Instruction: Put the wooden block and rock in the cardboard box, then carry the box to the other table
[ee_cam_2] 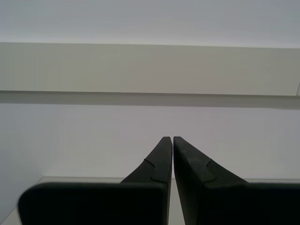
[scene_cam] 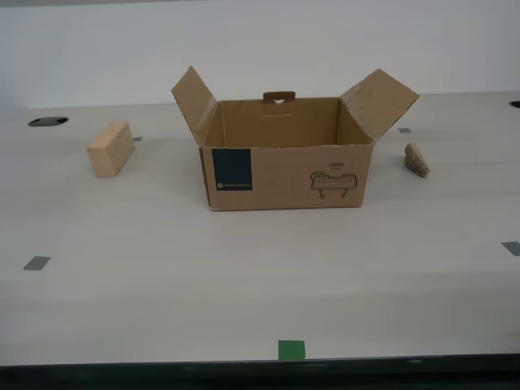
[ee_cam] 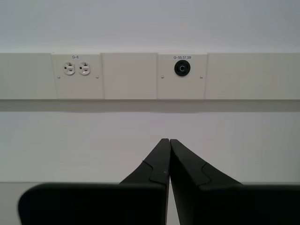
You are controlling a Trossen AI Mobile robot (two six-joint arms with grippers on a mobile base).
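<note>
Both tools (ee_cam: 168,139) (ee_cam_2: 169,137) closed, wall-facing

Cardboard box (scene_cam: 286,175): brown corrugated card, matt, w/ dark teal printed label. Wooden block (scene_cam: 111,149): pale plain wood, unfinished, matt. Rock (scene_cam: 417,160): rough, lumpy stone, brownish-grey. Tabletop (scene_cam: 244,276): smooth cream surface, faint sheen; grey and green tape pcs, matt. Second gripper (ee_cam_2: 169,139) and first gripper (ee_cam: 166,140): black matt fingers, plastic-looking. Wall panel (ee_cam: 131,75): smooth, off-white.
</note>
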